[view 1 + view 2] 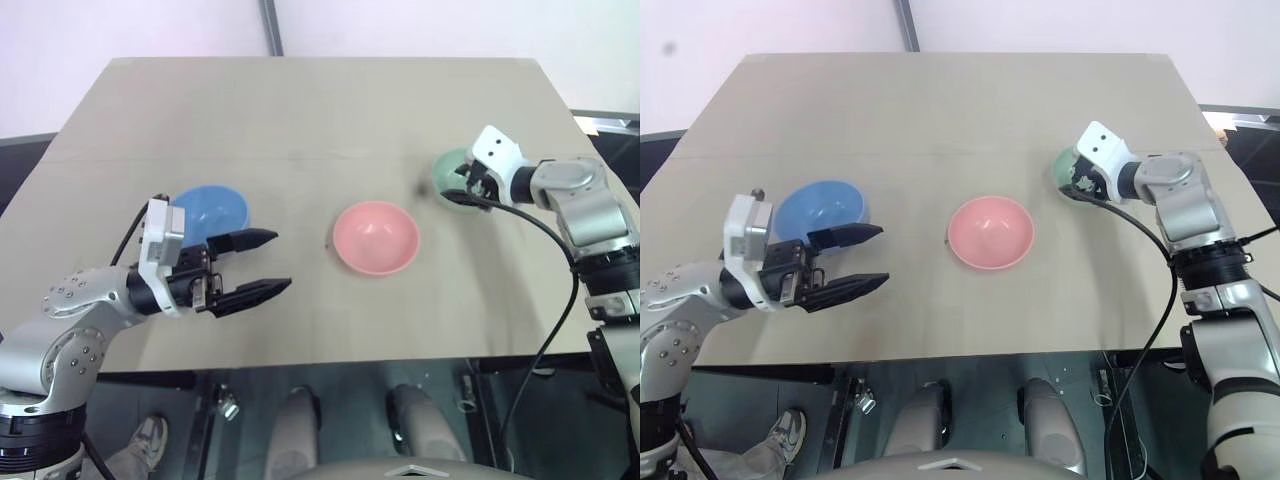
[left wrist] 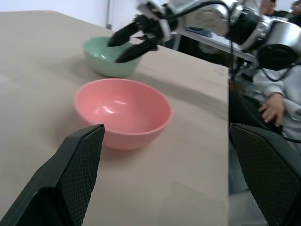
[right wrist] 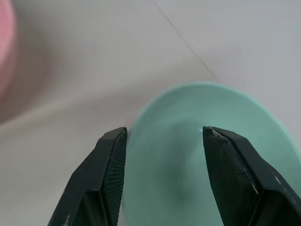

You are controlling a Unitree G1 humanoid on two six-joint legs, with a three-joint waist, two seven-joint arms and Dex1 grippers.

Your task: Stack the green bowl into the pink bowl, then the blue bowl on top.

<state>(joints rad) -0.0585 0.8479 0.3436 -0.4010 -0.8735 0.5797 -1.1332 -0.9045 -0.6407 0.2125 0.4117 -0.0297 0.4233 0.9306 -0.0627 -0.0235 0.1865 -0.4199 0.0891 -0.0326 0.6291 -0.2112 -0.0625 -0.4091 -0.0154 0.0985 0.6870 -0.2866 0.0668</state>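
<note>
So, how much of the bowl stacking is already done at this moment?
Nothing is stacked yet: the green bowl, pink bowl and blue bowl all sit apart on the table. In hand: the right gripper is open over the green bowl's rim, not gripping it. The left gripper is open beside the blue bowl. Both stacking steps are left.

Glossy pink bowl [image 2: 123, 112], matt table [image 1: 300, 120]

No readable text, labels, brands or numbers in any view. Bowls and table surface are plain, no markings.
</note>
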